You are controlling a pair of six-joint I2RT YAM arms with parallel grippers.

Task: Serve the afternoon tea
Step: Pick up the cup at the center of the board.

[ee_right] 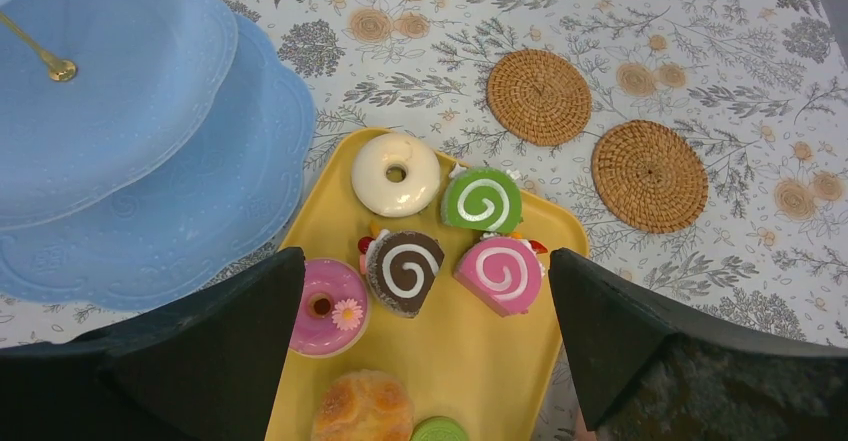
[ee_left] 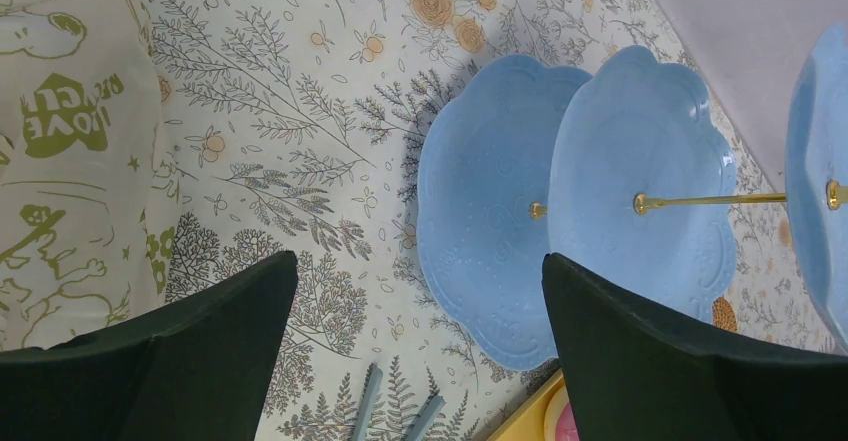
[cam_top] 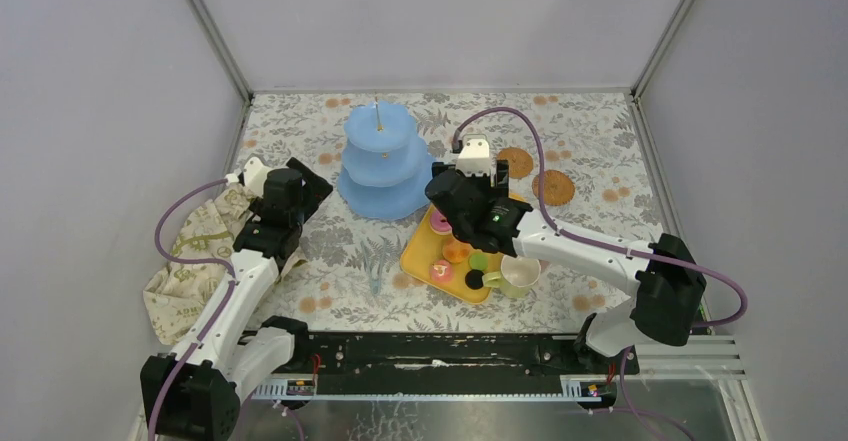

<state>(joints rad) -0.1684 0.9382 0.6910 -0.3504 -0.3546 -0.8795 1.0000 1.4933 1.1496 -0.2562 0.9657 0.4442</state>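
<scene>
The light-blue three-tier stand (cam_top: 383,161) stands empty at the back centre; it also shows in the left wrist view (ee_left: 490,221) and the right wrist view (ee_right: 130,161). My right gripper (cam_top: 458,209) (ee_right: 422,258) is open and empty, above the far end of the yellow tray (ee_right: 500,361). Under it lie a brown roll (ee_right: 404,271), a pink roll (ee_right: 500,273), a green roll (ee_right: 482,201), a white donut (ee_right: 396,173), a pink donut (ee_right: 325,306) and an orange bun (ee_right: 365,409). A pale green mug (cam_top: 518,276) stands beside the tray. The pink mug is hidden. My left gripper (cam_top: 300,193) (ee_left: 418,261) is open and empty, left of the stand.
A beige cloth with green print (cam_top: 195,251) (ee_left: 70,151) lies crumpled at the left. Two round wicker coasters (cam_top: 516,161) (cam_top: 553,187) lie right of the stand. A pair of thin grey-blue tongs lies on the floral tablecloth. Grey walls enclose the table.
</scene>
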